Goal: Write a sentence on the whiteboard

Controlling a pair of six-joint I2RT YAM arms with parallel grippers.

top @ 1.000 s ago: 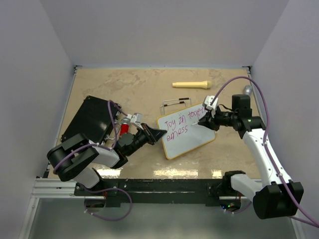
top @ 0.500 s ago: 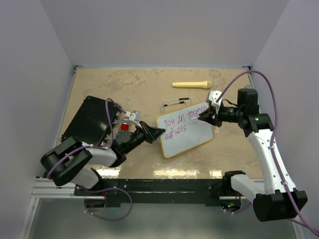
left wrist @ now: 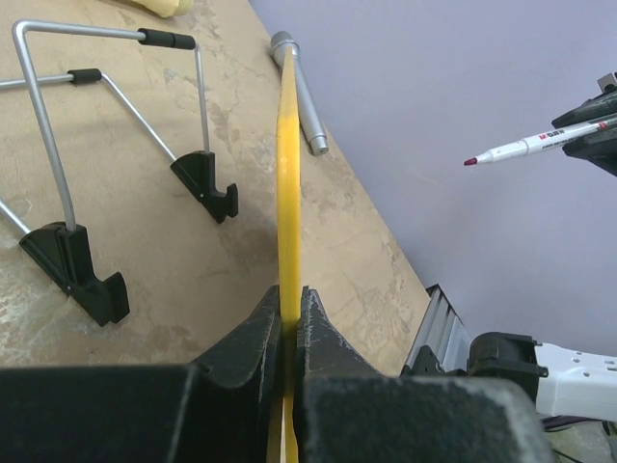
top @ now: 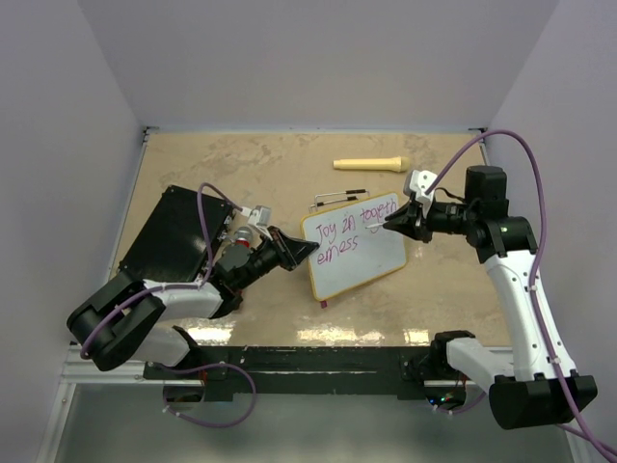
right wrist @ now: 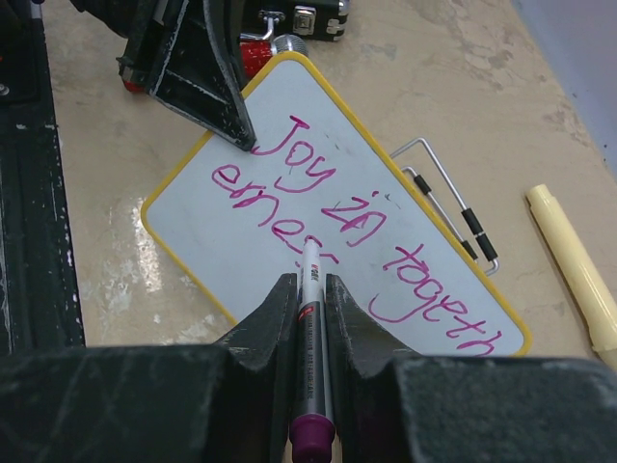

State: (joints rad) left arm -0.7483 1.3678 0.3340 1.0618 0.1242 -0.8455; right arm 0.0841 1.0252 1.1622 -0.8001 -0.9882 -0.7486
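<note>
The whiteboard (top: 362, 258) has a yellow rim and is held tilted above the table. Pink-magenta words (top: 352, 231) on it read "Joy in togeth / erness"; they also show in the right wrist view (right wrist: 386, 231). My left gripper (top: 307, 254) is shut on the board's left edge; the left wrist view shows the rim (left wrist: 288, 174) edge-on between its jaws. My right gripper (top: 403, 220) is shut on a marker (right wrist: 310, 318) with a magenta cap end, tip lifted off the board near its upper right. The marker also shows in the left wrist view (left wrist: 535, 145).
A black flat case (top: 169, 231) lies at the left. A wire stand with black feet (top: 339, 200) lies behind the board, also in the left wrist view (left wrist: 116, 183). A cream cylinder (top: 370, 164) lies farther back. A grey microphone lies near the right wall.
The left gripper has lifted and tilted the whiteboard up off the table. The right gripper with the marker has moved up and back, its tip off the board.
</note>
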